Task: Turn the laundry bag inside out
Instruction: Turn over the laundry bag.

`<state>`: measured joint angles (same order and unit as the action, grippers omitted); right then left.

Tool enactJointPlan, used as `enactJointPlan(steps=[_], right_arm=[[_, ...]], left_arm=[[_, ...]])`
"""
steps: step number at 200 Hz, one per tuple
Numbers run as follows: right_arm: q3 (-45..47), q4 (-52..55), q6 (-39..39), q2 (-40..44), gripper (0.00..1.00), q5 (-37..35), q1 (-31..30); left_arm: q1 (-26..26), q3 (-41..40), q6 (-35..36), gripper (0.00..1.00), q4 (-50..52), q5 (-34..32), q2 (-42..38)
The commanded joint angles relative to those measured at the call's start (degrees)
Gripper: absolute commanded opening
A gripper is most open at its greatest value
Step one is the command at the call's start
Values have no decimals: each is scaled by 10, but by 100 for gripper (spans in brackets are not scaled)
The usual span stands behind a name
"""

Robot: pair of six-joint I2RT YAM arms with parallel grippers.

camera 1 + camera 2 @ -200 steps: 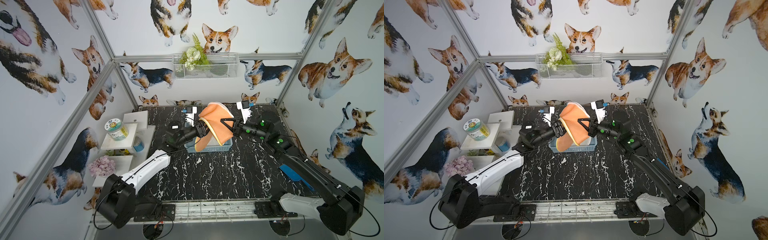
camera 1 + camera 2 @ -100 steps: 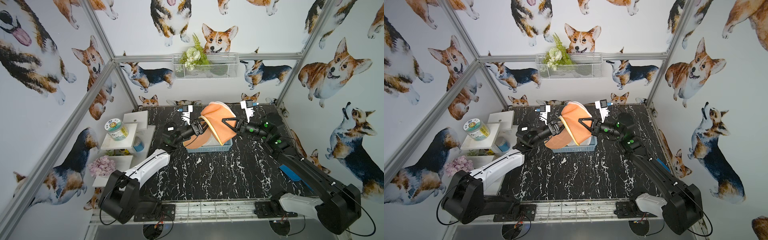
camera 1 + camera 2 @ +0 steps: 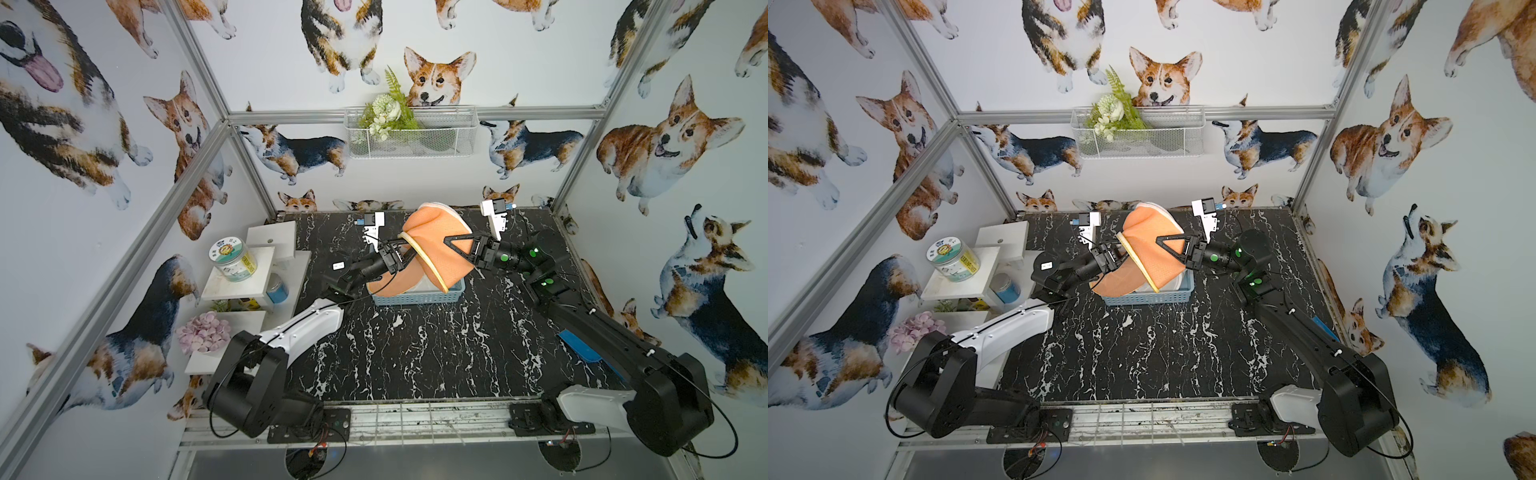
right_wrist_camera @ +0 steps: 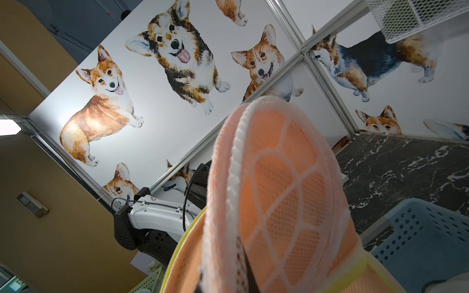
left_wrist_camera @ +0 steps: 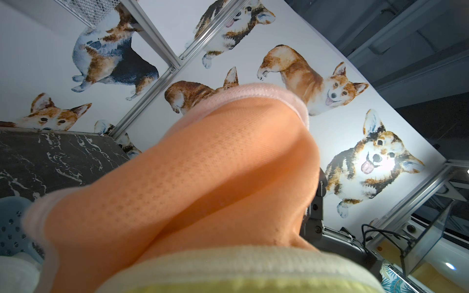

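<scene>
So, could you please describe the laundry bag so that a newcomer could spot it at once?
Look at the far middle of the black marble table, where a blue basket sits. The laundry bag rises over it: the only orange mesh thing here, edged with a yellow rim.

Orange mesh laundry bag [image 4: 279, 203] rears up close before me, white seams, yellow rim low. Blue perforated basket [image 4: 426, 236] alongside; black marble desk [image 4: 406, 165] behind.
</scene>
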<state>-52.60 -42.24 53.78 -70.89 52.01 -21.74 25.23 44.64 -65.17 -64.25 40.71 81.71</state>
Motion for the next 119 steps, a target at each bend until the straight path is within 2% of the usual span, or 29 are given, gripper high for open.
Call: enactJointPlan(steps=[1,31,43,65,100,119], right_arm=[[2,-48,19,-3,0,10,0],[8,-57,26,-4,0,9,2],[6,-60,32,-2,0,15,10],[2,-69,42,1,0,30,18],[20,-172,108,-15,0,59,17],[25,-222,141,-24,0,70,20]], left_arm=[[3,-8,-66,60,-122,31,11],[3,-8,-105,58,-171,33,29],[2,-9,-78,58,-116,27,18],[3,-10,8,68,20,7,-19],[3,-3,17,71,28,14,-23],[-1,3,51,73,76,6,-39]])
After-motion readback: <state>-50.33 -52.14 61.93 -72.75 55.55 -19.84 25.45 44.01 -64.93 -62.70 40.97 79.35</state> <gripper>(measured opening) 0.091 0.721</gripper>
